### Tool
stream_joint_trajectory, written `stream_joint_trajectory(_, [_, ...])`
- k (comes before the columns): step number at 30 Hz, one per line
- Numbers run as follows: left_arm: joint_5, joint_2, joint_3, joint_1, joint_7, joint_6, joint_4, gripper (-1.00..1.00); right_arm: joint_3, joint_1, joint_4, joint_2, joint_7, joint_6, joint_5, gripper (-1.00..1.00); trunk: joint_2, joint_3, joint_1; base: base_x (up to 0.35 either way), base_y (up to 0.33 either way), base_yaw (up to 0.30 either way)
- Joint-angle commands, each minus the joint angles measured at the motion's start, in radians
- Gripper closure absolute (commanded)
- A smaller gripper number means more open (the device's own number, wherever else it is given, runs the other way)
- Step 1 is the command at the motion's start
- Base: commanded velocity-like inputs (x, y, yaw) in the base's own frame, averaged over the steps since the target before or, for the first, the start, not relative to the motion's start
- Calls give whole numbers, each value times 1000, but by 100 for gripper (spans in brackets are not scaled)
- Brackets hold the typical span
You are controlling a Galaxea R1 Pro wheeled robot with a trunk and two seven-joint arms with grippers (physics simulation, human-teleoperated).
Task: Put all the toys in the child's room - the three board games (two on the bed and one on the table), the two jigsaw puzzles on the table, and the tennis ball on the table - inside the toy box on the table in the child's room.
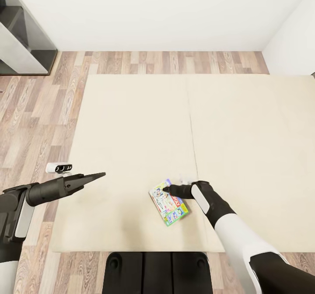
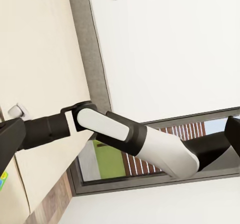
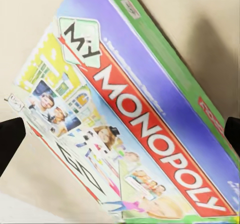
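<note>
A colourful "My Monopoly" board game [image 1: 169, 205] lies flat on the beige bed [image 1: 131, 123], near its front edge. My right gripper [image 1: 167, 191] is right at the box's far end, open. In the right wrist view the game's printed lid [image 3: 125, 129] spans the gap between the dark fingertips [image 3: 10, 141], which sit at either side, apart from it. My left gripper [image 1: 95, 178] hovers over the bed's left part, open and empty, pointing toward the right arm [image 2: 115, 129]. The toy box, the table, the puzzles and the tennis ball are out of view.
Wood-plank floor [image 1: 39, 110] runs along the bed's left and far sides. A dark shelf unit [image 1: 22, 40] stands at the back left against the white wall. A small white camera is mounted on my left arm's wrist. My base [image 1: 157, 272] touches the bed's front.
</note>
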Motion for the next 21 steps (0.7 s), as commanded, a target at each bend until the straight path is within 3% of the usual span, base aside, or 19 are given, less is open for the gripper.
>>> stream_joint_trajectory(1, [-1, 0, 0, 0, -4, 11, 0, -100, 2, 0, -1, -3, 4, 15, 5, -100, -1, -1, 0, 0, 0, 0])
stream_joint_trajectory(9, [0, 0, 0, 0, -4, 11, 0, -100, 8, -1, -1, -33, 5, 41, 0, -100, -1, -1, 0, 0, 0, 0])
stream_joint_trajectory(21, [1, 0, -1, 0, -4, 11, 0, -100, 9, -2, 0, -40, 3, 60, 3, -100, -1, -1, 0, 0, 0, 0])
